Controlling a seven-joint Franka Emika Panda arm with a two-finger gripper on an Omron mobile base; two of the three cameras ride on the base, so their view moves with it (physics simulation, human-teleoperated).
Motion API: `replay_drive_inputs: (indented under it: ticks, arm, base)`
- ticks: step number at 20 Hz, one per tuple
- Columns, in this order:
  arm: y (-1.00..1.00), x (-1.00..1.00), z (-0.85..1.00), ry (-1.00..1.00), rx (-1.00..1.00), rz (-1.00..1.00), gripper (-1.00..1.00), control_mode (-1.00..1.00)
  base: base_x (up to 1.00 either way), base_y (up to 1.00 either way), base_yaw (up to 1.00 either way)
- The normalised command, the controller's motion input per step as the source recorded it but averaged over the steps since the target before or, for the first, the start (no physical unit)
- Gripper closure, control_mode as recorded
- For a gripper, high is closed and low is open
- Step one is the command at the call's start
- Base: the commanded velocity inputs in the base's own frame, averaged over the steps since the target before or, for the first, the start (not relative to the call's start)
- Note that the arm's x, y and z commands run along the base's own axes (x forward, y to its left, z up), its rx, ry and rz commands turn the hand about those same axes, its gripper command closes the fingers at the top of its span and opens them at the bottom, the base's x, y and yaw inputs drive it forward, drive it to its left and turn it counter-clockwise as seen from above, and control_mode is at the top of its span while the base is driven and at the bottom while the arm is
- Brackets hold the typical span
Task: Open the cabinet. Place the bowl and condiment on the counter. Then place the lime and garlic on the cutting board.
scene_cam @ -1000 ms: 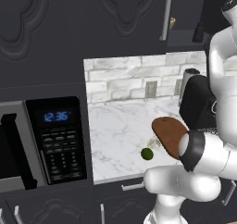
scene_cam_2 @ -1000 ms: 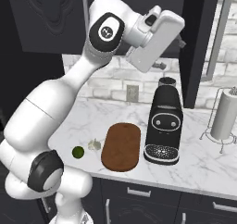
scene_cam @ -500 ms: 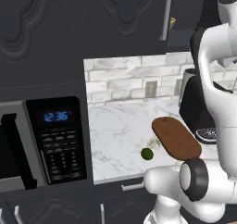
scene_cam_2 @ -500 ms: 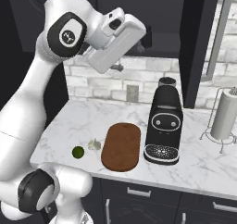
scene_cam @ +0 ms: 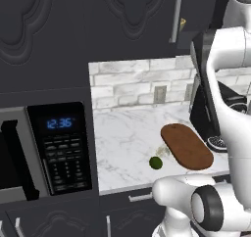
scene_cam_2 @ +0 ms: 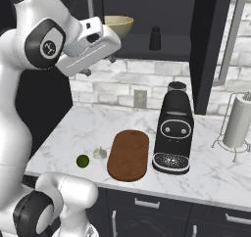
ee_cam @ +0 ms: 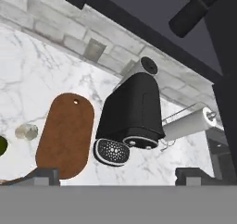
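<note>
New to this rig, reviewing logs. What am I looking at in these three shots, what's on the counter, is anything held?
It is a rendered kitchen with a white robot arm on a driving base. Two pictures come from cameras on the base, behind the arm to its left and right. The third looks along the pincer from the hand, so it is tilted.

On the marble counter lie an oval wooden cutting board, a green lime and a pale garlic bulb beside it. A black coffee machine and a paper towel roll stand to the right.

The wall cabinet is open; a tan bowl and a black condiment bottle sit on its shelf.

The pincer is open and holds nothing.
</note>
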Motion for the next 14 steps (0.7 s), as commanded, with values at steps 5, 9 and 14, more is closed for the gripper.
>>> replay_drive_inputs:
  ticks: [5, 9, 14]
  arm:
    - [1.00, 0.71, 0.13, -0.15, 0.39, 0.04, -1.00, -1.00]
    - [0.75, 1.00, 0.48, -0.29, 0.24, 0.00, -1.00, -1.00]
    - [0.10, 0.76, 0.07, -0.20, 0.10, 0.00, -1.00, -1.00]
  base:
    - [0.00, 0.00, 0.00]
    - [0.00, 0.00, 0.00]
    - [0.00, 0.00, 0.00]
